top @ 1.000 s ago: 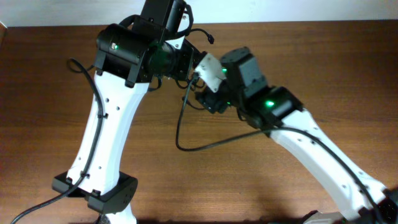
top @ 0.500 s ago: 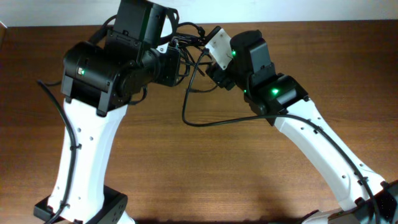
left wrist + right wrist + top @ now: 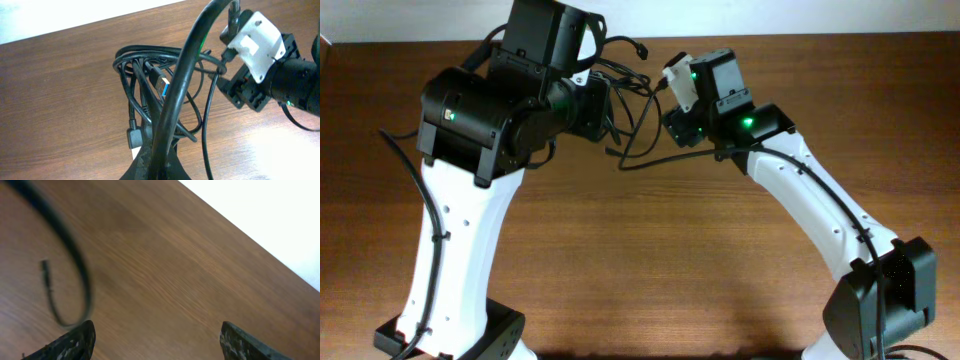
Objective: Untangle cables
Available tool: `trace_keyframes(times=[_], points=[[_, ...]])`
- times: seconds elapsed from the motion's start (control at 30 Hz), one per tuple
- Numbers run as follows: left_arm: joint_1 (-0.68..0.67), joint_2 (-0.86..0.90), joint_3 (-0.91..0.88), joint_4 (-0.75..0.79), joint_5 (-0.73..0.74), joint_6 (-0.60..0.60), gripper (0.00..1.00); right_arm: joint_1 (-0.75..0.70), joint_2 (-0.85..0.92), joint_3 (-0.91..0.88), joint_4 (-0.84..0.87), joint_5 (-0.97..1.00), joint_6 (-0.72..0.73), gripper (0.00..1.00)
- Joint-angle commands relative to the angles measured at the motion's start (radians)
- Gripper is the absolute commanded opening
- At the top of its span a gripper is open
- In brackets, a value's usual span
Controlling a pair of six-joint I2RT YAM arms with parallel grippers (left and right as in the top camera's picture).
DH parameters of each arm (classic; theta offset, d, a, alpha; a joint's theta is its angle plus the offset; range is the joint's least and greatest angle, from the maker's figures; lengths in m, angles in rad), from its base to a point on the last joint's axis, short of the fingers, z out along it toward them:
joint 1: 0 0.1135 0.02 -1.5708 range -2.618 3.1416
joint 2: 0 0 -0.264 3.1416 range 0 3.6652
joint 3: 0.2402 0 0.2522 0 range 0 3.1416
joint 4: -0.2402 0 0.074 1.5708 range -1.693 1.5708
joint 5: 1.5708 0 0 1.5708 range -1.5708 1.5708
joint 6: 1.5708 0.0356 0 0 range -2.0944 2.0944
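Note:
A tangle of black cables (image 3: 165, 95) hangs above the brown table, with a blue USB plug (image 3: 161, 86) among its loops. My left gripper (image 3: 161, 159) is shut on a thick black cable (image 3: 187, 65) that arcs up out of the bundle. In the overhead view the bundle (image 3: 625, 110) hangs between the two arms at the table's far middle. My right gripper (image 3: 157, 340) is open and empty above the bare table. A blurred black cable loop (image 3: 75, 280) shows at the left of the right wrist view.
The right arm's wrist with its white camera mount (image 3: 255, 45) sits close to the right of the bundle. The table's far edge meets a white wall (image 3: 800, 15). The left arm base (image 3: 450, 335) stands at the front left.
The right arm has swung to the far side and away from the bundle, its wrist turning. The left arm has lifted the cable bundle back and up from where it was a second ago.

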Motion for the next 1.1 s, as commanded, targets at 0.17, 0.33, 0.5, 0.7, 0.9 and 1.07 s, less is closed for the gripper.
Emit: trace_keyframes(times=[0.17, 0.33, 0.5, 0.7, 0.9, 1.07], points=[[0.006, -0.014, 0.01, 0.011, -0.036, 0.006, 0.0, 0.063, -0.014, 0.015, 0.15, -0.105, 0.013, 0.81], [0.006, -0.014, 0.01, 0.01, -0.036, 0.006, 0.0, 0.071, 0.018, 0.014, 0.157, -0.155, 0.013, 0.8], [0.006, -0.014, 0.01, 0.002, -0.036, 0.006, 0.0, 0.08, 0.086, 0.014, 0.158, -0.155, 0.035, 0.75], [0.006, -0.014, 0.01, -0.003, -0.037, 0.008, 0.0, 0.086, 0.062, 0.016, 0.145, -0.117, 0.039, 0.75], [0.006, -0.014, 0.01, 0.002, -0.04, 0.01, 0.0, 0.021, -0.206, 0.099, 0.002, -0.017, 0.039, 0.76], [0.006, -0.014, 0.01, 0.006, -0.04, 0.01, 0.0, -0.022, -0.3, 0.101, -0.103, 0.025, 0.039, 0.76]])
